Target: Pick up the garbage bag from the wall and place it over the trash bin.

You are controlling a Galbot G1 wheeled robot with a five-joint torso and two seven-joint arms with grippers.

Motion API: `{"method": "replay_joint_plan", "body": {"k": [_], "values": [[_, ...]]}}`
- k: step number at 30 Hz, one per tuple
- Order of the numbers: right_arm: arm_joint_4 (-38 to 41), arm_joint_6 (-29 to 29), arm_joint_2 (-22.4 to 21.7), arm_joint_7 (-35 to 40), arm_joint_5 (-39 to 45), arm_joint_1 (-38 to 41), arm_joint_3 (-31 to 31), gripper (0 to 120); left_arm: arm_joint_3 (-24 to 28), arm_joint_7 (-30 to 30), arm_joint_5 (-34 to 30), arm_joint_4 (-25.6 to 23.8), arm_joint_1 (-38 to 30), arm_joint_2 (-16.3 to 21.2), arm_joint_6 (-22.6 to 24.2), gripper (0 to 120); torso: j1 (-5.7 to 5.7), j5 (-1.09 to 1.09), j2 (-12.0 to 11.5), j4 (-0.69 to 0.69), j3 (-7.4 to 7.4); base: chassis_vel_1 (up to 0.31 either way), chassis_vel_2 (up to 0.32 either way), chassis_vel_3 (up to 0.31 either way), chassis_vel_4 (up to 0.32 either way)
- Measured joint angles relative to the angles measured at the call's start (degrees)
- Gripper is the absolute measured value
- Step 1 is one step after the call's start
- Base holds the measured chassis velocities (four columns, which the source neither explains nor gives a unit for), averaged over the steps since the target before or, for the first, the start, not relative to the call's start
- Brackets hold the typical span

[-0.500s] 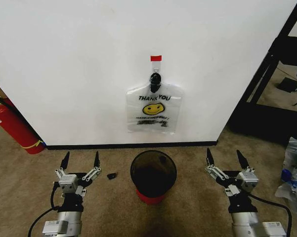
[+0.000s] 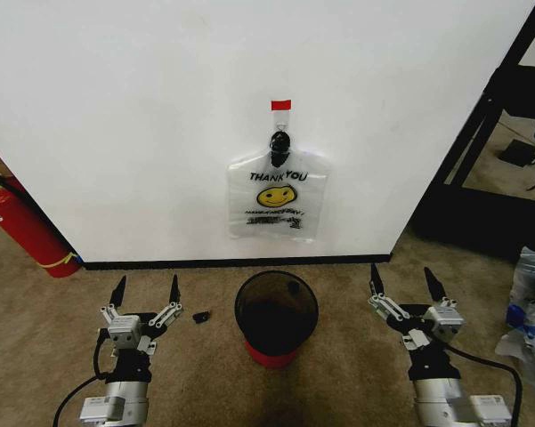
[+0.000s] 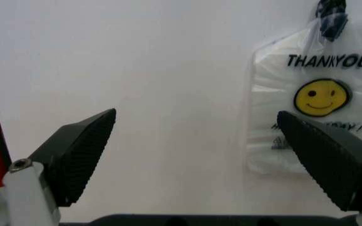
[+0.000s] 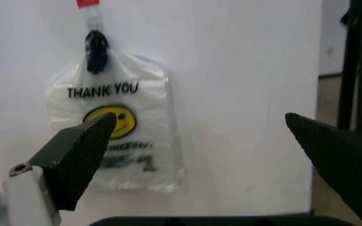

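Carpeted office-like room: fire extinguisher [image 2: 27,231], black shelving frame [image 2: 481,133].

Light is even and soft across the wall [image 2: 160,116], bright at the upper left and dimmer low and to my right. The bag [image 2: 277,196] throws only a faint shadow along its edge, and its plastic shows a little sheen. The bin [image 2: 276,316] is dark inside and lays a soft shadow on the carpet [image 2: 53,329]. From my head the picture is slightly soft, and straight lines bend a little toward the edges. At my wrists my own fingers [image 3: 80,153] loom dark and blurred, while the bag's print reads fairly clear.
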Motion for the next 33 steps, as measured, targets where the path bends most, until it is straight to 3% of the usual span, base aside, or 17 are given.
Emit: {"method": "replay_joint_plan", "body": {"k": [2,5,7,9,13,17,18,21,24,26,33], "values": [[-1.7,-1.6,-1.7,-0.7,4.6,2.3,-0.8,100,0.0,0.0,0.1,0.2,0.5,-0.2,-0.3,100,0.00,0.00,0.0,0.00,0.00,0.000,0.000,0.000,0.000],[-3.7,-7.1,-5.9,-5.3,19.0,9.0,-2.9,100,0.0,-0.1,0.2,0.9,0.6,-0.2,-0.7,100,0.00,0.00,0.0,0.04,0.00,0.000,0.000,0.000,0.000],[-4.0,-8.2,-6.6,-6.2,21.9,10.1,-3.2,100,0.1,-0.2,0.3,1.1,0.5,-0.1,-0.7,100,0.00,-0.02,0.0,0.03,0.00,0.000,0.000,0.000,0.000],[-5.3,-12.1,-8.6,-9.2,31.9,13.9,-3.5,100,1.0,-0.2,0.3,1.9,-0.7,0.6,-0.3,100,0.00,0.00,0.0,0.04,0.00,0.000,0.000,0.000,0.000],[-9.6,-17.8,-11.8,-12.4,43.9,20.9,-5.0,100,2.9,-0.3,1.4,4.1,-2.6,2.8,-0.2,100,0.01,-0.01,0.0,-0.05,0.01,0.000,0.000,0.000,0.000],[-12.2,-18.7,-12.5,-12.9,45.8,25.1,-6.3,100,2.7,-0.5,1.2,4.2,-2.4,2.9,-0.2,100,0.01,0.00,0.0,-0.01,0.01,0.000,0.000,0.000,0.000],[-15.2,-19.5,-12.7,-13.0,48.1,30.0,-7.9,100,2.5,-0.6,1.1,4.2,-2.1,2.8,-0.2,100,0.01,-0.02,0.0,0.05,0.01,0.000,0.000,0.000,0.000],[-25.7,-22.1,-12.1,-12.3,53.8,44.2,-12.5,100,2.0,-0.8,1.2,4.6,-2.0,2.3,-0.1,100,0.01,-0.05,0.0,0.02,0.01,0.000,0.000,0.000,0.000],[-32.0,-22.5,-11.3,-12.4,54.9,51.1,-14.7,100,2.0,-0.9,1.8,4.7,-2.0,2.2,0.1,100,0.02,0.02,0.0,-0.01,0.02,0.000,0.000,0.000,0.000],[-36.4,-22.5,-10.5,-13.0,55.1,56.6,-16.1,100,2.0,-0.9,2.1,4.6,-2.0,2.0,0.3,100,0.01,-0.06,0.0,0.01,0.01,0.000,0.000,0.000,0.000],[-44.0,-22.8,-8.7,-14.2,55.4,66.3,-19.5,100,1.5,-1.1,2.1,4.6,-1.8,1.3,0.4,100,0.01,0.01,0.0,0.00,0.01,0.000,0.000,0.000,0.000]]}}
